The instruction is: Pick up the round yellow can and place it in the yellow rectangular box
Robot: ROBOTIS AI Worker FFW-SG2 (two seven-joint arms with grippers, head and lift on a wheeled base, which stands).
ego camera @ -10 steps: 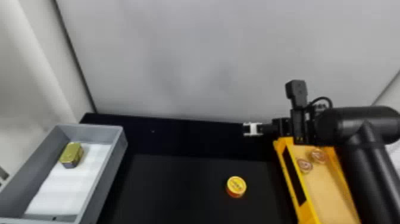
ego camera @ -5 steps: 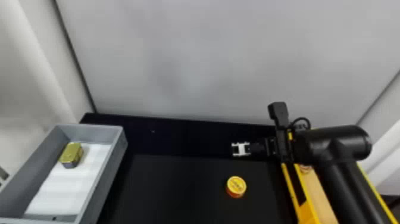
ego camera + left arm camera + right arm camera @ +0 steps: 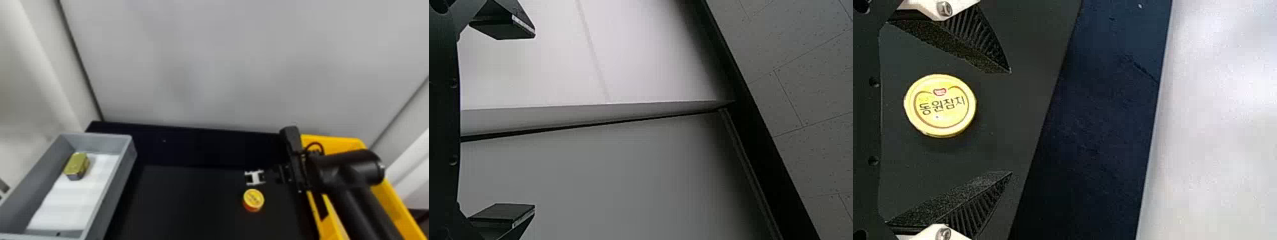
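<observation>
Well, as for the round yellow can, sits flat on the black tabletop, outside the yellow rectangular box and between that and the gray bin, nearer the former. Carries on its yellow lid a row of large dark Hangul characters, plus a small red emblem above them and a curved brown line around the edge; shows an orange-red side below the lid in the head view. Just beyond the can in the head view, to the right gripper: appears there with pale metal links near the lid, and is seen in the right wrist view with black ribbed fingers spread wide, one on each side of the can, touching neither side of it and holding nothing. Reaches back from there, by way of the black right arm, across the yellow rectangular box, hiding much of its inside. Farther out, over at the robot's left, on to the gray bin: stands open-topped with a white liner inside. Holds a gold rectangular tin with rounded corners, close to the far left corner, with faint markings on the lid, too blurred to make out. Behind everything, rises as a pale gray wall. Finally, for the left gripper, faces light panels with fingers wide apart and empty.
</observation>
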